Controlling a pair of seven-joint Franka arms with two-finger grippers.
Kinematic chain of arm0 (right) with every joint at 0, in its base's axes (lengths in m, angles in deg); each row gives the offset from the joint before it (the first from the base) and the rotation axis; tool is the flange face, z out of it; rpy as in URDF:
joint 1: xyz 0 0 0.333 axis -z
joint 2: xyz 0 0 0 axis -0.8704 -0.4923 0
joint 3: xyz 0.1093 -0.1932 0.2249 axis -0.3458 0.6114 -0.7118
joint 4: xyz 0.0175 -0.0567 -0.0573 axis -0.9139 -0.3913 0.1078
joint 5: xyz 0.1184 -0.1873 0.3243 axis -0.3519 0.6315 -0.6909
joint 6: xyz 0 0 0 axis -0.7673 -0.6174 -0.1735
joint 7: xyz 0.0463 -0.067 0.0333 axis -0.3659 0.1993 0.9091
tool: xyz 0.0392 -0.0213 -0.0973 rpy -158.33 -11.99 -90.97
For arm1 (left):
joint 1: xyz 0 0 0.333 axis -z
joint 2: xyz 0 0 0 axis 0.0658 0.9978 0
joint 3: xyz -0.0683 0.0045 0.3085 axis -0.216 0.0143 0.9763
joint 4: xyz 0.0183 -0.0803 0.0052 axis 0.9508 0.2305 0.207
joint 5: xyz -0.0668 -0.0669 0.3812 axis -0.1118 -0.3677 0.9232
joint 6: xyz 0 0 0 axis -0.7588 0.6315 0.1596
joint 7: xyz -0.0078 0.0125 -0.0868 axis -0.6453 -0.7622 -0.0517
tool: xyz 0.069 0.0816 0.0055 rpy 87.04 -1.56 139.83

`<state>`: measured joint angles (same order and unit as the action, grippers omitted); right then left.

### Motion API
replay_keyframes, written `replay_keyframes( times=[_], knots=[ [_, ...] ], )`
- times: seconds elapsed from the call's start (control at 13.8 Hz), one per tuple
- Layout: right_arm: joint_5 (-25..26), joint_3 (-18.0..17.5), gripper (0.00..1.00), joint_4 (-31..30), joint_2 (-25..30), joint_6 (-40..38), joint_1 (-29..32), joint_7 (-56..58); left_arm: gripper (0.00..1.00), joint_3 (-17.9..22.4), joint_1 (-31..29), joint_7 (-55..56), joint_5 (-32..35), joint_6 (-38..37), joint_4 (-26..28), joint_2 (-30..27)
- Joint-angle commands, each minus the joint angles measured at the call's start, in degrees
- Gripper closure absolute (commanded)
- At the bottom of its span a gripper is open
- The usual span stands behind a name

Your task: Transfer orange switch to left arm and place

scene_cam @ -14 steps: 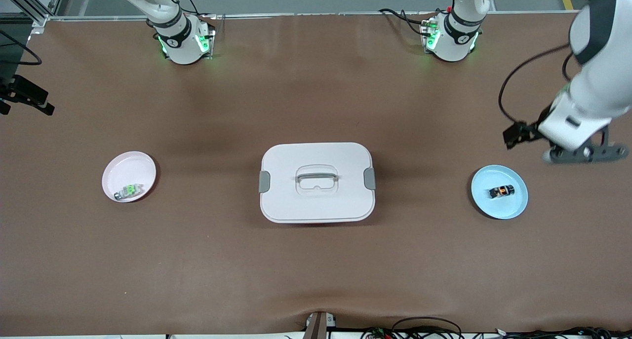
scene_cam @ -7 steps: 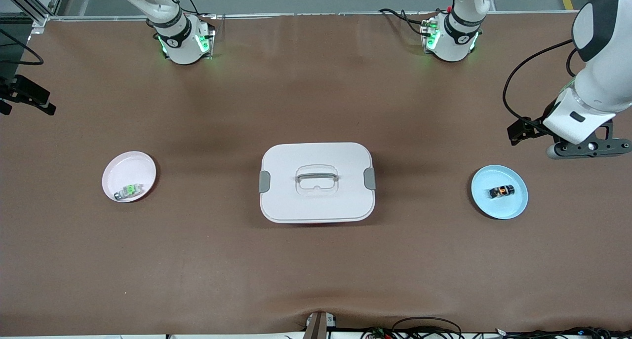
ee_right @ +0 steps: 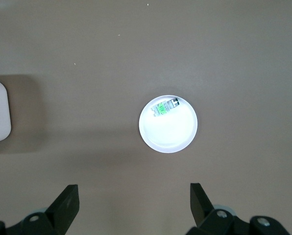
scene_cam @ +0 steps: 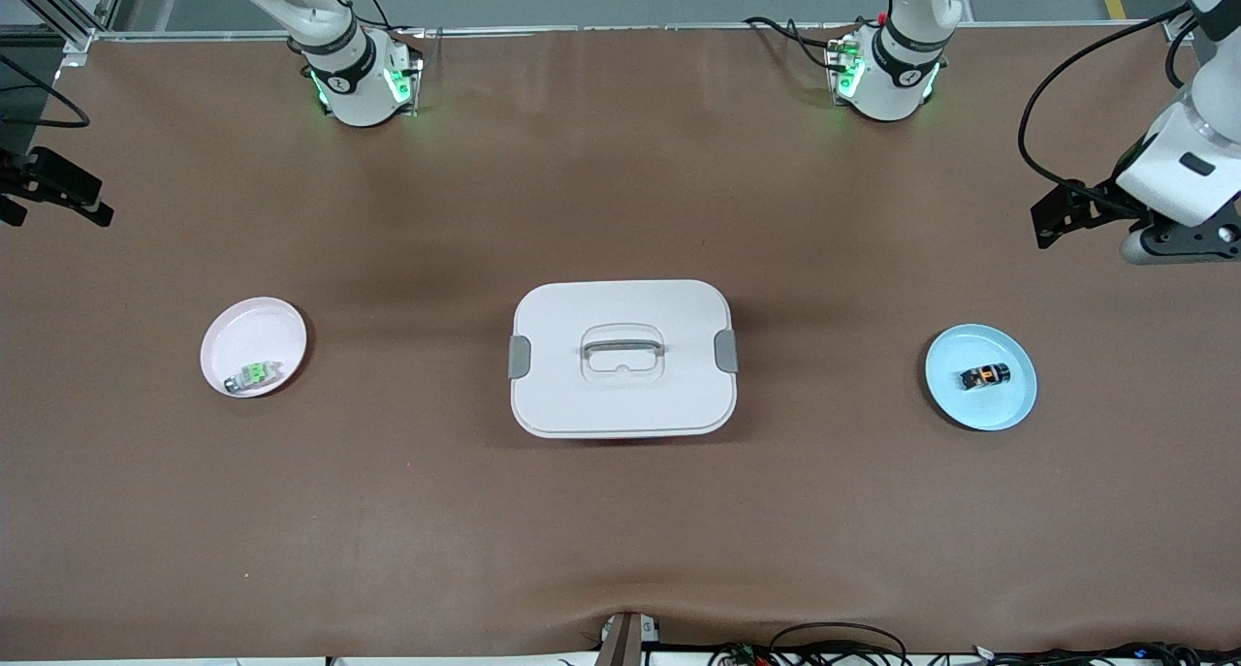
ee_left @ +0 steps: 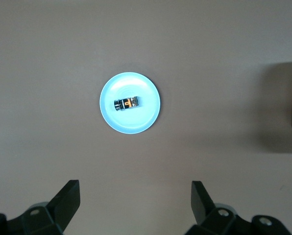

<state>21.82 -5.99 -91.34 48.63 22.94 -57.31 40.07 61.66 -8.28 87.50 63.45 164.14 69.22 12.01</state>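
Already the orange switch lies on the blue plate, which sits toward the left arm's end of the table, well in from its edges. That is where the task would leave it if the handover and placing were done, though the same scene would fit a switch merely lying there with the transfer ahead; one moment cannot settle which.

High over the table at its own end, the left gripper hangs with fingers wide apart and nothing between them. Likewise spread and holding nothing, the right gripper hangs above the pink plate, where a green switch rests; this arm waits. A closed white box sits mid-table.

No brand, label or writing can be read anywhere.
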Motion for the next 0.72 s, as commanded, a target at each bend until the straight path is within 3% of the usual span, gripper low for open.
replay_keyframes(
  times=[0.0, 0.14, 0.51, 0.65],
  knots=[
    [0.37, -0.2, 0.0, -0.92, 0.91, 0.31, 0.14, 0.51, 0.0, -0.28, 0.02, -1.09, -3.06, -2.41, -2.87, 0.14],
    [0.64, -0.2, 0.0, -0.92, 0.91, 0.39, 0.14, 0.51, 0.0, 0.42, -0.24, -0.48, -8.06, -4.25, -4.02, 0.14],
    [0.64, -0.2, 0.0, -0.92, 0.91, 0.31, 0.14, 0.51, 0.0, 0.6, -1.21, -0.47, -7.12, -5.49, -4.11, -0.21],
    [0.64, -0.2, 0.0, -0.92, 0.91, 0.31, 0.14, 0.51, 0.0, -0.28, -1.03, -0.74, -3.53, -5.49, -4.03, -0.39]
  ],
)
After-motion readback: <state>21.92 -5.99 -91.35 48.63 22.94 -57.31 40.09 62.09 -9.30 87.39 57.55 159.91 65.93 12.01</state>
